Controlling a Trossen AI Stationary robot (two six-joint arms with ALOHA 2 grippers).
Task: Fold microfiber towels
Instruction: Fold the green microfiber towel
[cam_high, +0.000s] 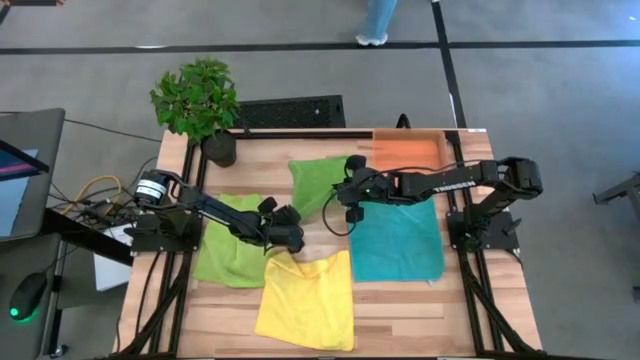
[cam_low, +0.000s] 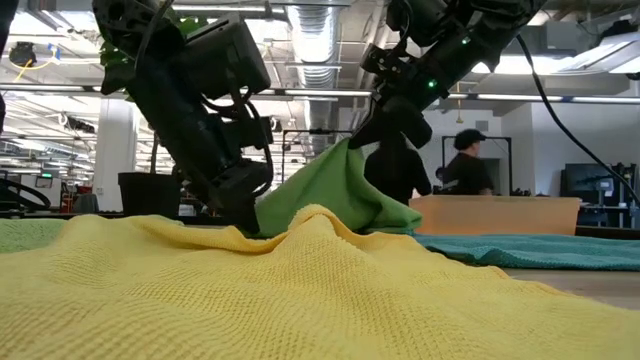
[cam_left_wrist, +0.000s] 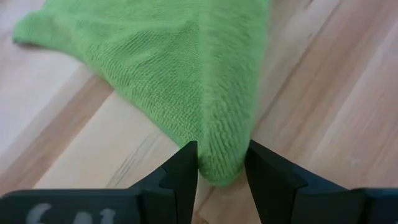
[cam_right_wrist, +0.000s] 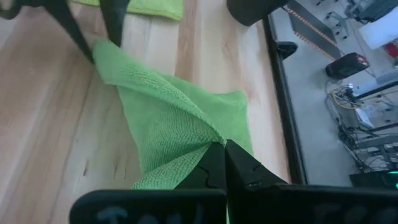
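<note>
Two arms on one green towel (cam_high: 316, 180), at the back-middle of the table (cam_high: 420, 310).

L gripper (cam_high: 290, 232), low near the table's middle, is part open around the towel's near corner. In the left wrist view the fingers (cam_left_wrist: 184, 174) sit one on each side of the cloth tip, so: around the green towel, not clenched yet. Corner down low, not held yet, prob. to be pinched to keep that end still.

R gripper (cam_high: 352, 190), up above the towel, squeezed tight on a far bit of the same towel. In the right wrist view the fingers (cam_right_wrist: 219, 163) meet w/ the cloth bunched between them. In the low view the cloth goes up like a tent to that pinch. Lifted, most likely, so the towel can swing over itself for a fold.

To be held at two ends b/c a soft cloth flops; one pinch alone lets it crumple.

Other towels lie flat, waiting:
- 2nd green towel (cam_high: 232, 250), on the left, partly under the L arm.
- Yellow towel (cam_high: 308, 300), at the front, its back edge just beside the L gripper. Humped in the low view, not smooth.
- Teal towel (cam_high: 396, 242), on the right, under the R arm.

Orange tray (cam_high: 406, 152) at the back right corner, nothing seen in it; maybe for done towels, can't tell. Potted plant (cam_high: 198, 100) at the back left.

No towel looks folded yet, so an early step.
</note>
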